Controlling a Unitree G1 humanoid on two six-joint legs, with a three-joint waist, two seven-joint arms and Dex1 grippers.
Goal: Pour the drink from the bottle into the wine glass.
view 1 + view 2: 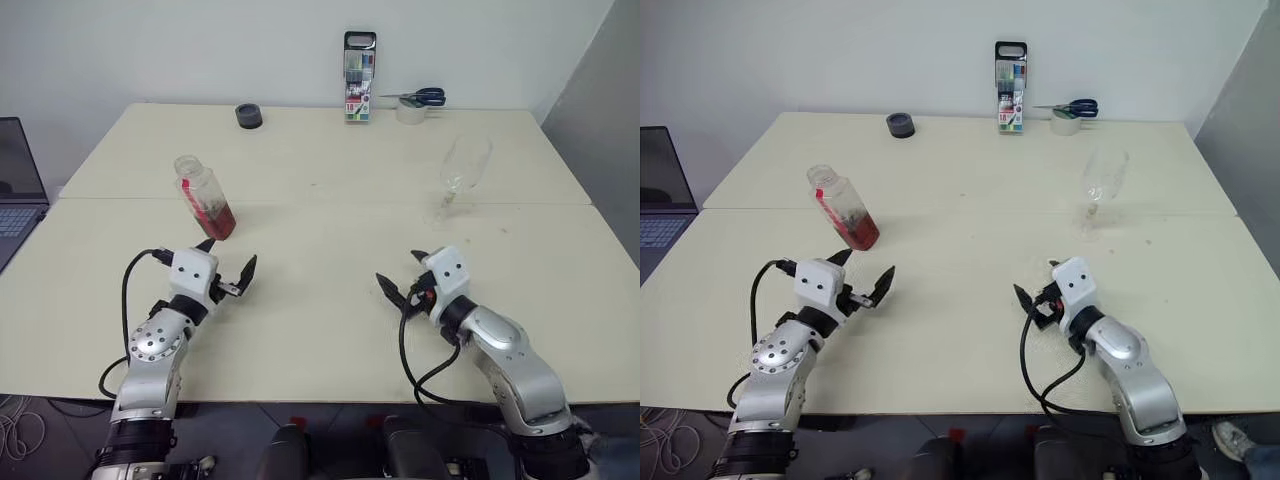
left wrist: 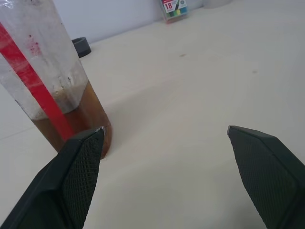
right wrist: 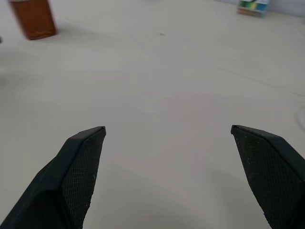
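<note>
Bottle (image 2: 47, 81) cut off at the top edge of the left wrist view, neck and mouth out of frame; lower corner hidden behind one black finger (image 2: 71, 181). In the right wrist view, just the brown base in the corner, the rest cropped. Marker pack (image 2: 174, 8) clipped by the top edge, print too small to read beyond a number. Laptop (image 1: 15, 190) cut by the left border of the left eye view. Wine glass (image 1: 462, 172) faint against the table, rim and contents hard to make out. Small dark round thing (image 1: 248, 116) near the far edge, too small to identify.
</note>
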